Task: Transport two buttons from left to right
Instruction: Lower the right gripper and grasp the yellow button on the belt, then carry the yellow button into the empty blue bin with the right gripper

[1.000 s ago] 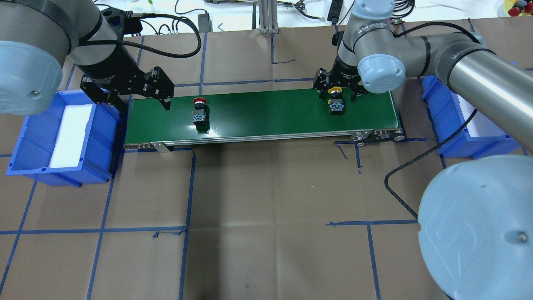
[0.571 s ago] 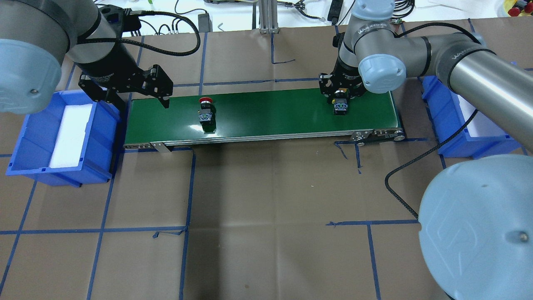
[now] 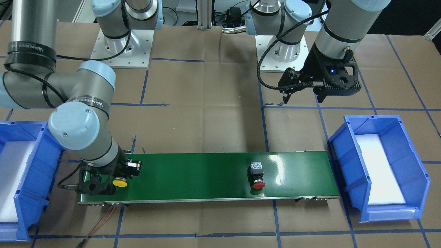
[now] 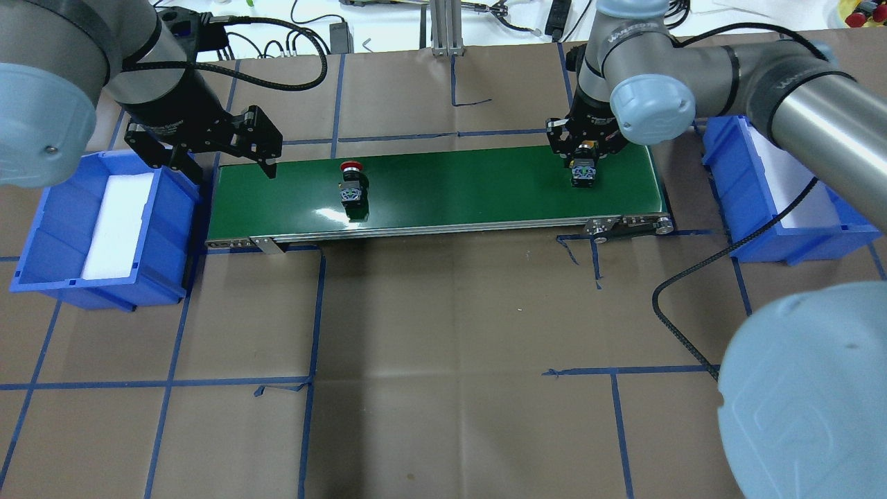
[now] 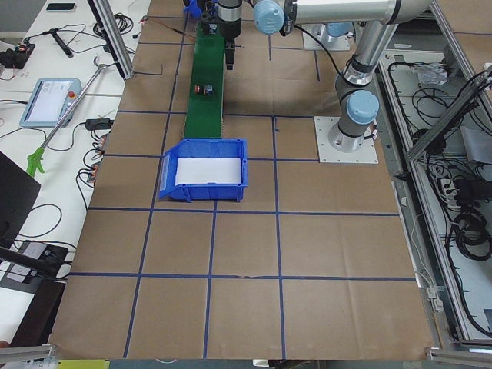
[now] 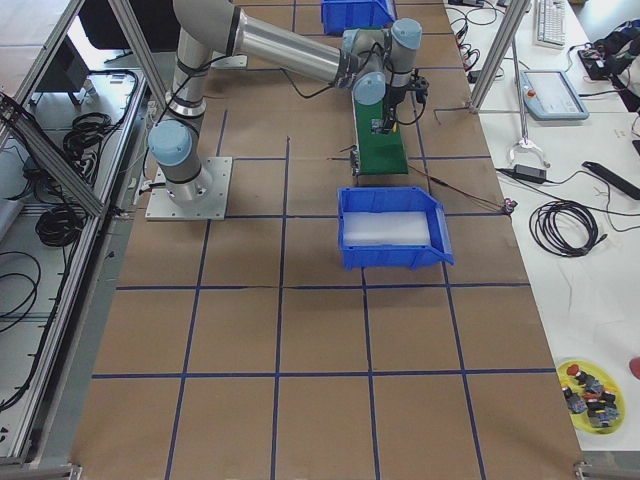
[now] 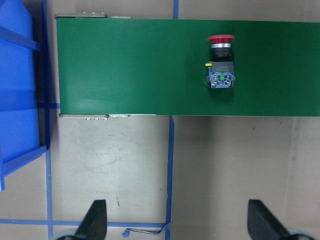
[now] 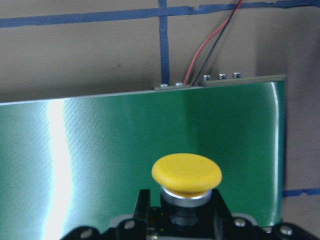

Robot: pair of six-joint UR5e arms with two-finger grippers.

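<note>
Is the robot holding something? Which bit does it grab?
Yes. The right tool pinches the yellow button by its black body, below the cap. The left tool is open and holds nothing.

Table (image 4: pixel 443 312): brown paper cover, blue tape grid. Green conveyor belt (image 4: pixel 450 184) lies lengthwise toward far edge. Blue bin just beside each belt end, left bin (image 4: pixel 170 229) and right bin (image 4: pixel 783 242), each lined white. Red-capped button (image 4: pixel 352 188) on its side on belt, left of middle. Yellow-capped button (image 4: pixel 583 170) near belt's right end; contact with belt not determinable.
</note>
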